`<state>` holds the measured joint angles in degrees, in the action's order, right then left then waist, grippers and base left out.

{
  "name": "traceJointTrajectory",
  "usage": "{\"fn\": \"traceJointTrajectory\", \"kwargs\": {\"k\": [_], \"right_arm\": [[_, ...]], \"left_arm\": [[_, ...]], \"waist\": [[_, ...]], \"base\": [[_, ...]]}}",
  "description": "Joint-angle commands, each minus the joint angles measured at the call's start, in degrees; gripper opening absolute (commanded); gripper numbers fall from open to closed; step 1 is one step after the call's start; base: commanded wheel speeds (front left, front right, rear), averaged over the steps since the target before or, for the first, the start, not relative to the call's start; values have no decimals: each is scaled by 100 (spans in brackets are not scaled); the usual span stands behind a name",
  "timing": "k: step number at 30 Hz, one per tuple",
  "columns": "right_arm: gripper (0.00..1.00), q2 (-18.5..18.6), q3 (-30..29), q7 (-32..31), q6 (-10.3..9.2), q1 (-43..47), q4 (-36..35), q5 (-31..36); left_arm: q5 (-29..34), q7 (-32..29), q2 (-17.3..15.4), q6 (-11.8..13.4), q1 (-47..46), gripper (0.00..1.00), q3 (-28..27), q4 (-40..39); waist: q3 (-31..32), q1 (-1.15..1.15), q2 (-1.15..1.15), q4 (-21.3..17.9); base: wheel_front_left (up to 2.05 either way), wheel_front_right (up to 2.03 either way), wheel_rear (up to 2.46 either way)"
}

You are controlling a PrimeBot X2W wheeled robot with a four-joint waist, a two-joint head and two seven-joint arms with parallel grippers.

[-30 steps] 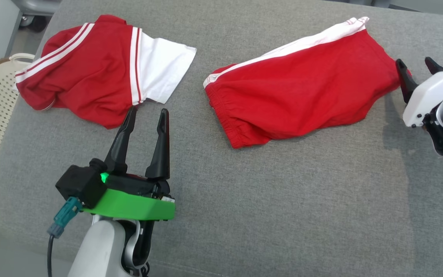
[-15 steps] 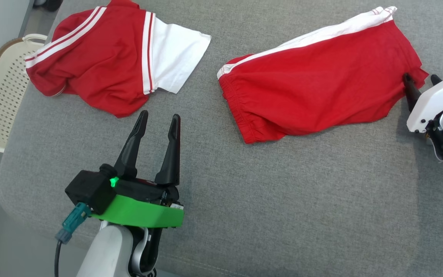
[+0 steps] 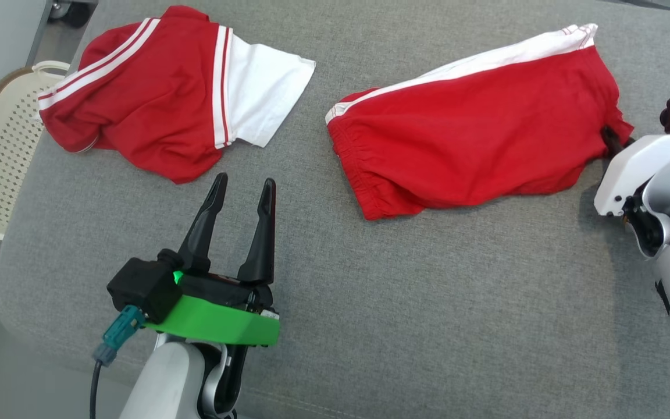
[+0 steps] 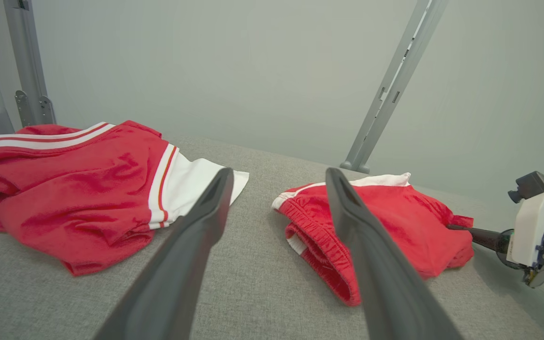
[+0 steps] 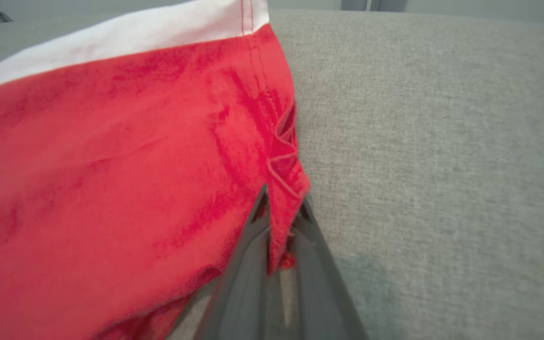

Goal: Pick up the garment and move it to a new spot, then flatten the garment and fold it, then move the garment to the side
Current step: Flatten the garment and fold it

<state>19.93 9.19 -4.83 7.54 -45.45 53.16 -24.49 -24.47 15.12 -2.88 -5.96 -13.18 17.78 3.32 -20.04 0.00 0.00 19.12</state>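
Right claw [image 5: 283, 212] pinches shorts [image 3: 474, 134] at the hem — open cushion [image 3: 428, 302] alongside.

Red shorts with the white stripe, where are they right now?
In the head view the red shorts lie on the right half of the grey cushion, right of the red and white shirt, with the right gripper pinching their right edge.

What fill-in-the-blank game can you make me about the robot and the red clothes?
The right gripper is ____ on the hem of the red shorts.
The left gripper has its jaws ____.
The red and white top lies to the ____ of the shorts.
Both garments lie on a ____ cushion.
Missing words: shut, open, left, grey.
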Motion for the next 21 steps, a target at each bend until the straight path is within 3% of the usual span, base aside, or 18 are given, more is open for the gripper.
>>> {"fn": "traceJointTrajectory", "kwargs": {"k": [1, 11, 19, 20, 21], "right_arm": [[0, -27, -28, -10, -11, 322, 60, 21], [0, -300, -882, 290, -11, 1276, -893, 651], [0, -965, -1612, -40, -10, 2155, -1981, 1369], [34, -1047, -1664, -94, -9, 2242, -2111, 1426], [100, -1105, -1718, -149, -9, 2323, -2233, 1483]], "left_arm": [[44, 2, -5, 8, 33, 100, -11, 18], [177, 2, -6, 30, 322, 100, -115, 161], [421, 2, -7, 45, 462, 100, -272, 375], [439, 3, -8, 46, 465, 100, -290, 402], [460, 3, -7, 50, 466, 100, -302, 425]], "waist": [[124, 0, 0, -82], [488, 0, 0, -424], [633, 0, 0, -610], [653, 0, 0, -621], [666, 0, 0, -629]], "base": [[0, 0, 0], [0, 0, 0], [0, 0, 0], [0, 0, 0], [0, 0, 0]]}}
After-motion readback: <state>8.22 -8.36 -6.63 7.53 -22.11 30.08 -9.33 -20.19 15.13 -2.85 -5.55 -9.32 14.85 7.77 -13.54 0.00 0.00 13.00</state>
